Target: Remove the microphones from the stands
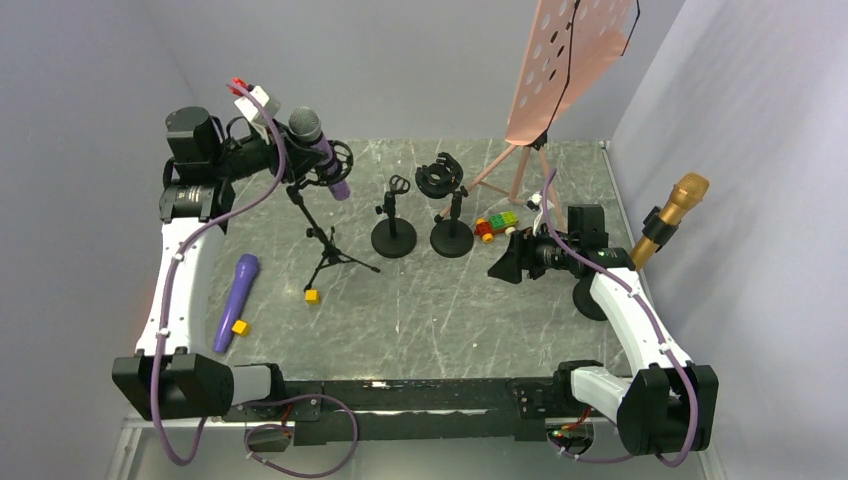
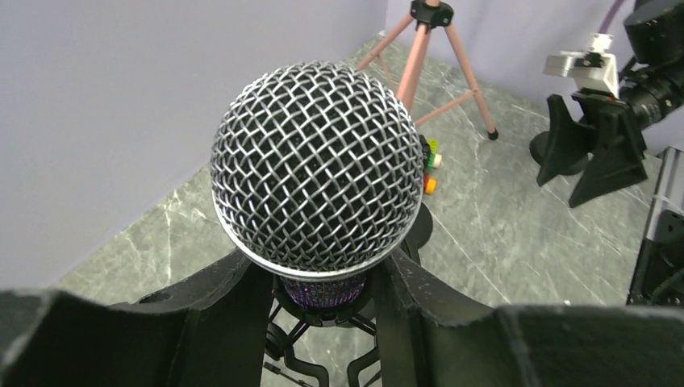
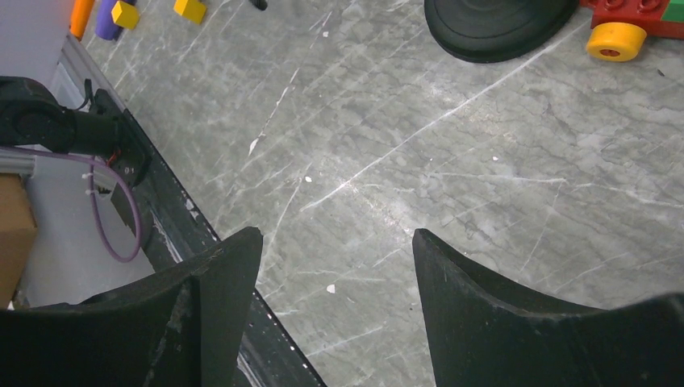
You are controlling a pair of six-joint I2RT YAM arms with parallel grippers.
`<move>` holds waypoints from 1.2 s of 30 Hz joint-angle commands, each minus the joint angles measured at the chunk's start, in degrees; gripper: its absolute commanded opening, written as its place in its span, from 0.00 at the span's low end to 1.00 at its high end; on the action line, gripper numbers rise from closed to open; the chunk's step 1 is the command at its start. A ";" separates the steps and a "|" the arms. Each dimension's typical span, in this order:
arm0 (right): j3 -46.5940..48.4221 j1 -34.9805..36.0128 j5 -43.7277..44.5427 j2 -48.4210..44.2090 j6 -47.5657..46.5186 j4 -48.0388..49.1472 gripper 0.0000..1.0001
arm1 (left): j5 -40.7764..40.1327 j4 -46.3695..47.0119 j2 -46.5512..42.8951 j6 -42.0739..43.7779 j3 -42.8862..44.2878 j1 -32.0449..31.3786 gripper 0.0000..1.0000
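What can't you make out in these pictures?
- Left wrist view: the mic below its mesh head, mostly hidden by that head and the left hand.
- Right wrist view: the toy, cut off by the top edge.
- Top view: base of the gold mic, mostly hidden behind the right arm.

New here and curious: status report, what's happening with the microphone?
Left fingers closed on purple microphone, below its mesh head; not yet off tripod stand. Right fingers open, empty. Nothing in the way.
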 commanded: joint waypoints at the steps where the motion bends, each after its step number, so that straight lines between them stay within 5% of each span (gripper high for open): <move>1: -0.61 -0.13 -2.33 -0.12 0.41 2.25 0.73 | 5.12 1.00 -4.35 1.29 0.09 0.01 0.26; 7: 0.58 0.16 -1.21 -0.23 -2.95 0.45 0.71 | 10.89 9.32 -7.58 -6.79 -8.07 -4.29 0.26; 18: 9.35 0.80 -2.12 1.02 -18.35 -14.34 0.72 | 11.35 -6.08 -4.94 4.78 -2.89 -25.91 0.27; 29: 14.64 1.12 -5.39 -1.99 -18.90 -18.64 0.72 | 14.59 -0.89 1.06 -0.14 2.38 -31.79 0.28; 31: 15.66 1.47 -6.06 -2.72 -20.15 -19.94 0.72 | 14.17 0.88 1.54 -1.96 1.91 -31.91 0.34; 36: 17.14 3.79 -5.22 -5.94 -19.75 -18.31 0.73 | 1.77 -2.98 0.41 1.61 1.90 -33.02 0.82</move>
